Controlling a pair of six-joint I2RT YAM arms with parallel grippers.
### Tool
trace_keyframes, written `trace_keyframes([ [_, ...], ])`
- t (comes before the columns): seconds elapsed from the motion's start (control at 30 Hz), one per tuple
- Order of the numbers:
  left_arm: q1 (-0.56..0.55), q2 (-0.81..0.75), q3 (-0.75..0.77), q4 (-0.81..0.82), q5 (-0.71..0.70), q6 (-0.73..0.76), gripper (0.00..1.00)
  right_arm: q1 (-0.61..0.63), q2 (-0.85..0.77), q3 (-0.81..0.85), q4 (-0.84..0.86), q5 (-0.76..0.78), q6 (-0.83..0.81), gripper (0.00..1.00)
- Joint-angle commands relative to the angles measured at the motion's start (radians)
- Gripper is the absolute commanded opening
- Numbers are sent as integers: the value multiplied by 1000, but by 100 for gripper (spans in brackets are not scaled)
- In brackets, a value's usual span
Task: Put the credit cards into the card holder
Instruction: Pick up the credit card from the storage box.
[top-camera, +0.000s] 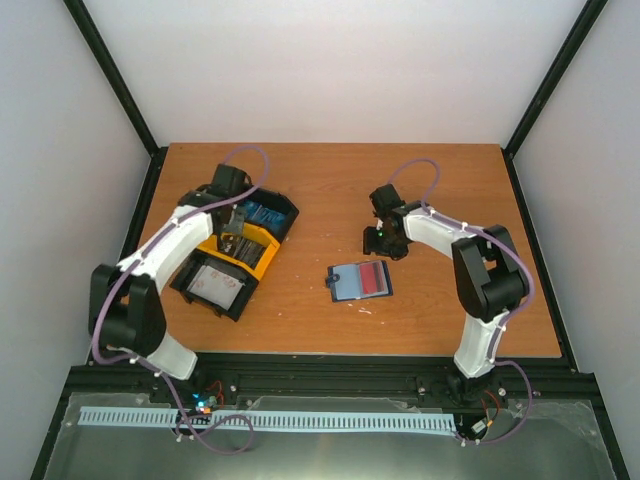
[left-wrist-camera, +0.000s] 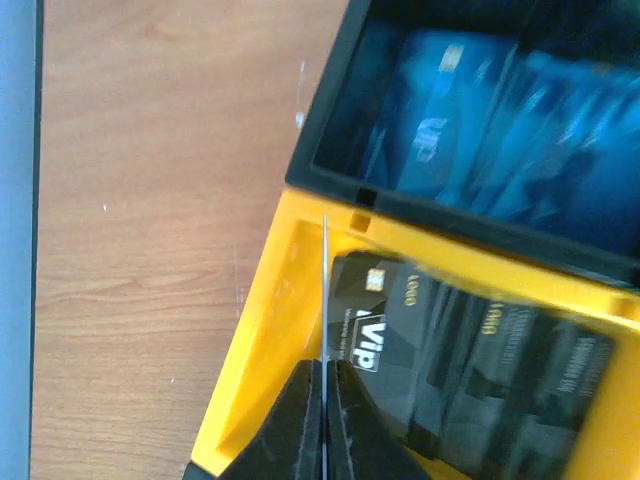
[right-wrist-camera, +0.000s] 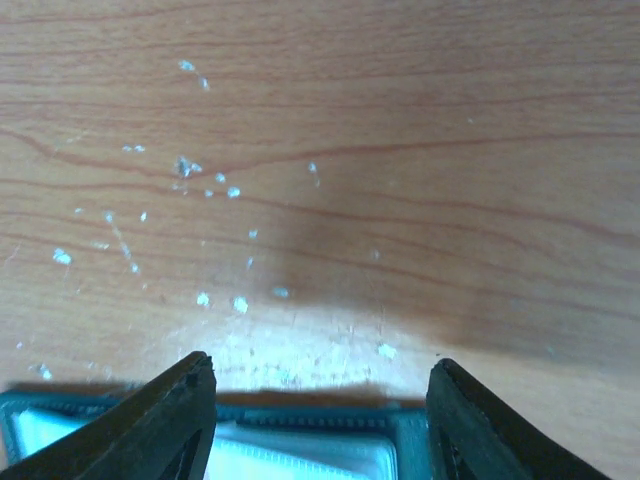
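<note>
Left gripper (left-wrist-camera: 323, 425) pinches one card (left-wrist-camera: 325, 290) edge-on, probably to lift it out of the bin (left-wrist-camera: 260, 340); right gripper (right-wrist-camera: 320, 365) hangs open, empty, by the holder (top-camera: 345, 283).

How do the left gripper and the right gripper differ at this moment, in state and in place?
The left gripper is shut on one credit card, seen edge-on; the right gripper is open and holds nothing. The left gripper is at the bin tray's yellow compartment with dark cards; the right gripper is over bare table beside the open card holder. Both are dark.
</note>
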Motion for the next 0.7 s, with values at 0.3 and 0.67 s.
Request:
trace_keyframes([
  [0.3, 6, -290, -53, 405, 946, -341, 1, -19, -235, -166, 50, -44, 52, 62],
  [0.67, -221, 15, -147, 765, 1081, -609, 1, -70, -201, -161, -5, -61, 18, 64],
])
